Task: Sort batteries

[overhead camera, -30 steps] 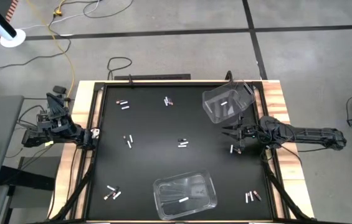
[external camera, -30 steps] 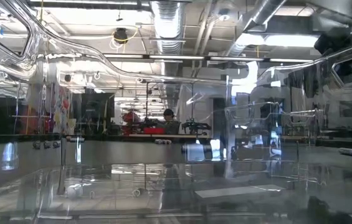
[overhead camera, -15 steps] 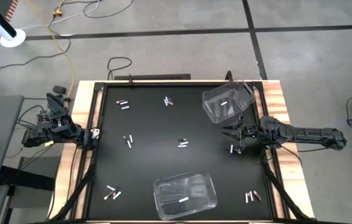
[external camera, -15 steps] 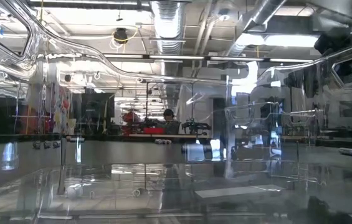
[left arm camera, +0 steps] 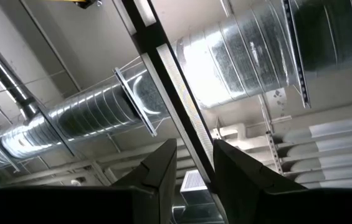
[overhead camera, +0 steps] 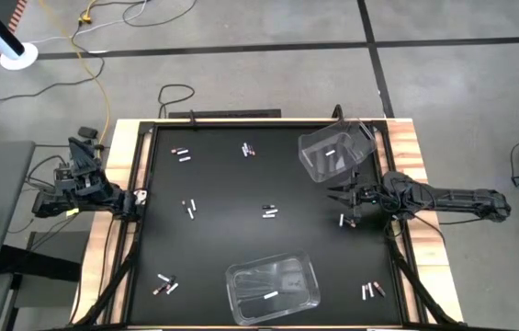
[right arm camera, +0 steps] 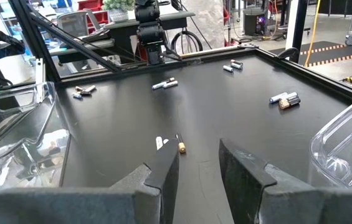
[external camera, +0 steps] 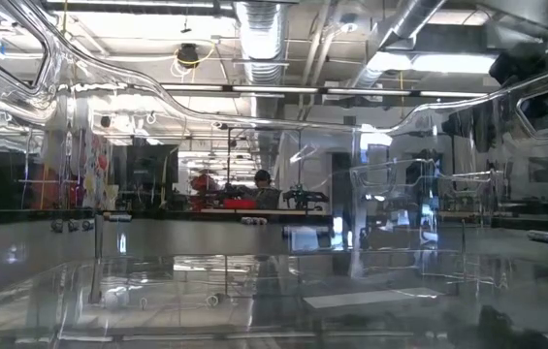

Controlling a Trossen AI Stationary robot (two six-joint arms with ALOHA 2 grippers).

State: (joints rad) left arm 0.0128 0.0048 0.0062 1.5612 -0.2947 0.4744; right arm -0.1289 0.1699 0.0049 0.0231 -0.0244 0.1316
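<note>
- We see the right tool (overhead camera: 340,196) low over the black bench (overhead camera: 222,239), just beside the tilted clear bin (overhead camera: 332,154) at the bench's far right corner; its fingers (right arm camera: 163,177) stand apart with a gap between them and hold nothing.
- From the tilted bin, the closest loose batteries are a pair (overhead camera: 346,221) lying just beside the right tool's tip, on the side away from the bin. In the right wrist view a white and a copper-tipped battery (right arm camera: 171,144) lie just ahead of the fingers.
- A little farther from that bin, toward the middle of the bench, we see a group of three, and one more cluster (overhead camera: 248,149) level with the bin along the far edge.
- Farther still lie the pairs at (overhead camera: 190,210) and (overhead camera: 181,154).
- The flat clear bin (overhead camera: 275,289) sits well apart from the tilted one, at the near edge, with a white battery (overhead camera: 270,295) inside it. Small clusters lie to either side of it (overhead camera: 373,291) (overhead camera: 165,285).
- Farthest from the tilted bin, the left tool (overhead camera: 138,196) waits at the opposite edge of the bench. Its wrist view looks up at ceiling ducts (left arm camera: 101,112), its fingers (left arm camera: 160,168) showing a narrow gap and gripping nothing.
</note>
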